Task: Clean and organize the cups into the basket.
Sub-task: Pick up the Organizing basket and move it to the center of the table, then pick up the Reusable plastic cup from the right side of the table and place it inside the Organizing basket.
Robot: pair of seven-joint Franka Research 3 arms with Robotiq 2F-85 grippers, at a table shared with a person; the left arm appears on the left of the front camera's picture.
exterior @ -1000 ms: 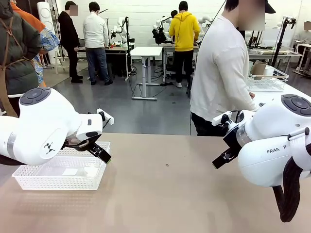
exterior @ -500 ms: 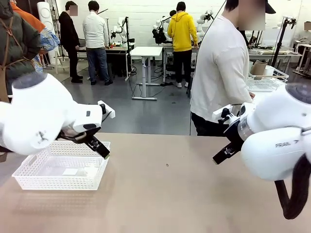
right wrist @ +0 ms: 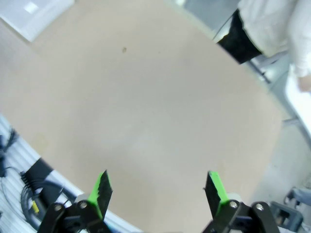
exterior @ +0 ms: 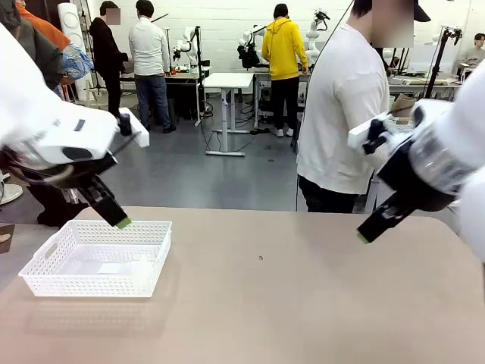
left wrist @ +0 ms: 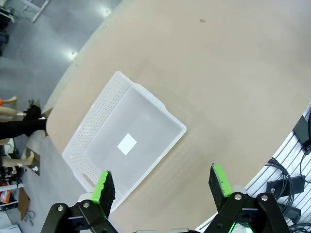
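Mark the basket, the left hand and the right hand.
basket (exterior: 91, 287), front view, near lattice wall.
left hand (left wrist: 161, 182), left wrist view, between fingertips.
right hand (right wrist: 158, 187), right wrist view, between fingertips.

You've got plenty of room: the surface (exterior: 303, 303) is bare from the middle out to the right end, so you can sweep across there freely. The basket (exterior: 95, 258) sits at the left end, open on top. Your left hand (left wrist: 163, 182) hangs over it and your right hand (right wrist: 158, 187) over bare surface, both spread wide. A person (exterior: 341, 114) blocks the far edge, right of the middle
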